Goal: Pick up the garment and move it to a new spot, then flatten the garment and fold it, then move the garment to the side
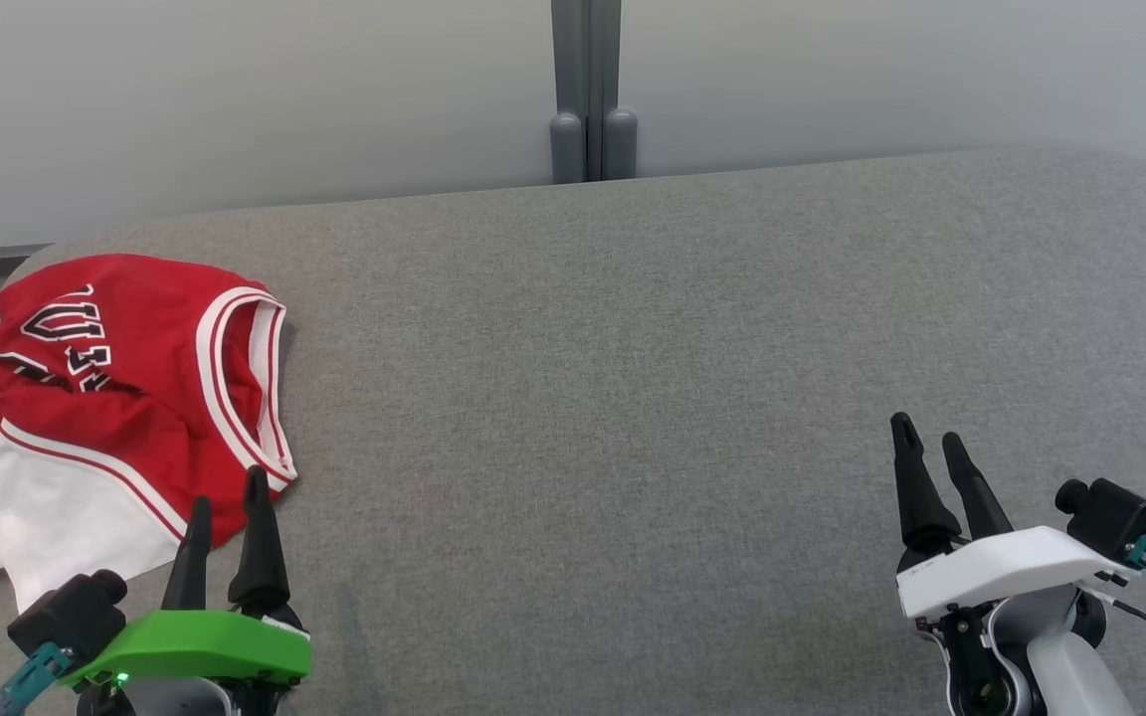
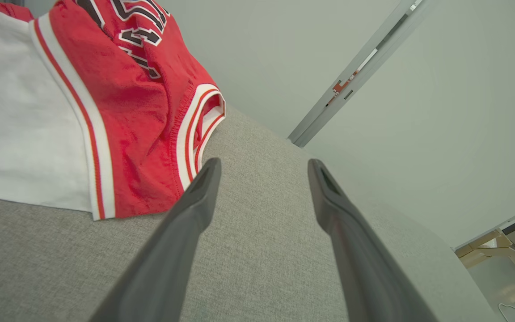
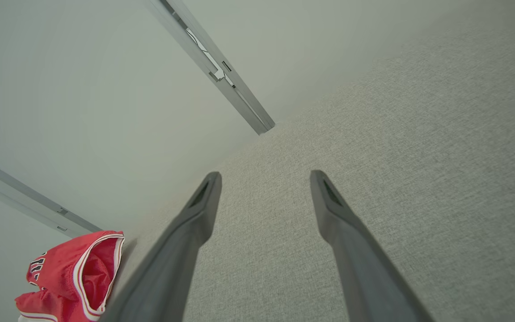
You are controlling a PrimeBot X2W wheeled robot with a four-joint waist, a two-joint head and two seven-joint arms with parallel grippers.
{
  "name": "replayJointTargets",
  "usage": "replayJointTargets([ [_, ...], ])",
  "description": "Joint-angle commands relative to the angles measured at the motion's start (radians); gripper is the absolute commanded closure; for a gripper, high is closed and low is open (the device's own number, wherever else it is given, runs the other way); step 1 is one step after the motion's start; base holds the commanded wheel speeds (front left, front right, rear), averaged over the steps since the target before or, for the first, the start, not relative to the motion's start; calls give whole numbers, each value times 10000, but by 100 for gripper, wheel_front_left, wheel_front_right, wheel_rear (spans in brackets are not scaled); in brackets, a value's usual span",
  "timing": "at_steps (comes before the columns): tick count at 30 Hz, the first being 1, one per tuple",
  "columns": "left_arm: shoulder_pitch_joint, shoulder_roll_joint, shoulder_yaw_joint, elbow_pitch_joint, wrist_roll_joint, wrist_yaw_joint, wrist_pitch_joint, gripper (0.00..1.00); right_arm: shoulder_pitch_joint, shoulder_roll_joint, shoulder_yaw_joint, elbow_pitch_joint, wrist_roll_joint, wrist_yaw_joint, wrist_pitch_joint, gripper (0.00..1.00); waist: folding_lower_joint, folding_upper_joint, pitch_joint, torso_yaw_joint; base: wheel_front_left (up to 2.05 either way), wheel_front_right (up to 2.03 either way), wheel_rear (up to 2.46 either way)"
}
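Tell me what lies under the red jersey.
The jersey lies crumpled on the grey cushion, at its left end. Whether anything else sits beneath it cannot be seen; the cloth covers that patch.

A grey woven-fabric cushion (image 1: 633, 398) with rounded far corners carries one thing: a crumpled red-and-white jersey (image 1: 125, 398). It lies just ahead and to the left of the left gripper (image 1: 228, 487) – striped hem near its fingertips – and well apart from the right gripper (image 1: 925, 428).
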Motion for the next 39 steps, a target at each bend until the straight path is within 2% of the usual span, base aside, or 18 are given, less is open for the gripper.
replayJointTargets([
  [1,-5,126,-31,-143,374,54,-94,0,-220,-56,46,-156,-315,4,-113,0,0,0,1,1,0,0,0],
  [23,156,178,-228,-350,2795,-116,-659,0,-232,-75,272,-181,-2514,5,-691,0,0,0,89,64,0,0,0],
  [39,315,124,-317,-396,3985,-174,-1020,0,-233,-88,369,-209,-3749,5,-1052,0,0,0,64,65,0,0,0],
])
